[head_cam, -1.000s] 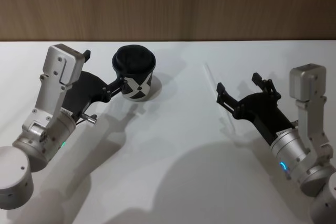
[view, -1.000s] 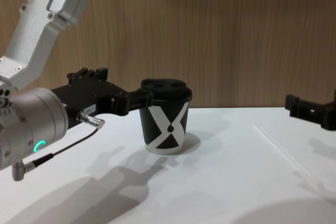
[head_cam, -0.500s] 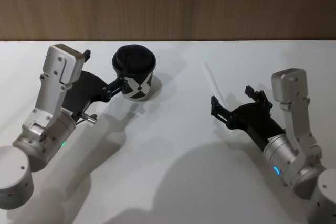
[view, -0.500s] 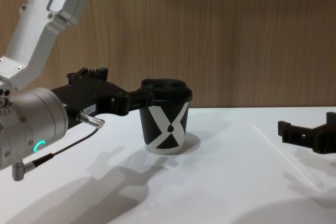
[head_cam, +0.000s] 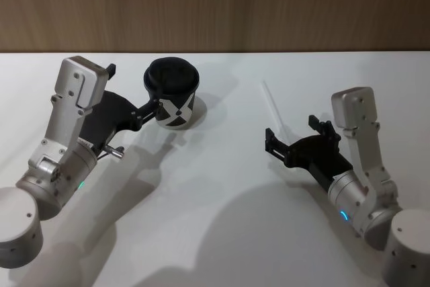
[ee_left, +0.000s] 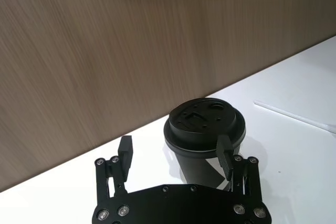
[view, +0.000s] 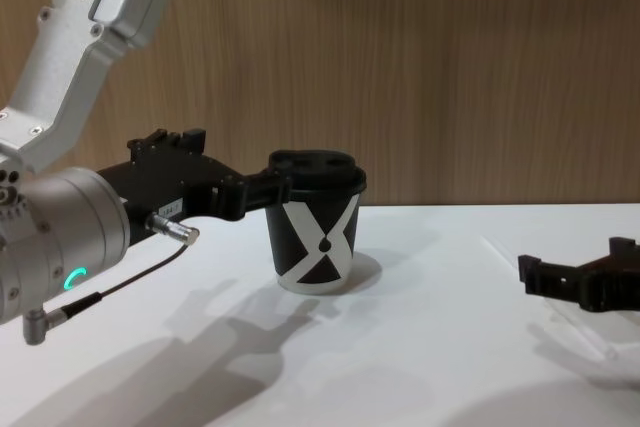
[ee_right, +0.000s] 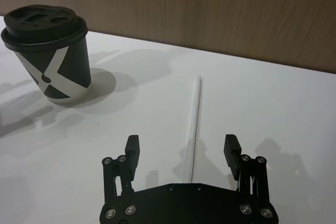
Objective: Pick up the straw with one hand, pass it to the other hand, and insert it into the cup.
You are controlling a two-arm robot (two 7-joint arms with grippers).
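Right gripper (ee_right: 181,142), blue-ringed, jaws spread wide, hovers low well to the right of the cup (ee_right: 51,56) with the near end of the straw (ee_right: 195,114) lying flat between its fingers, so we judge pickup in hand, next dropping and closing squarely on it; left gripper (ee_left: 175,144) hangs open at the cup.

Head view: you lose the near end of the straw (head_cam: 271,104) under the right gripper (head_cam: 291,132). Chest view: the right edge cuts that gripper off. Left wrist view: the left gripper (ee_left: 175,148) hides the base of the cup (ee_left: 205,124) from you.
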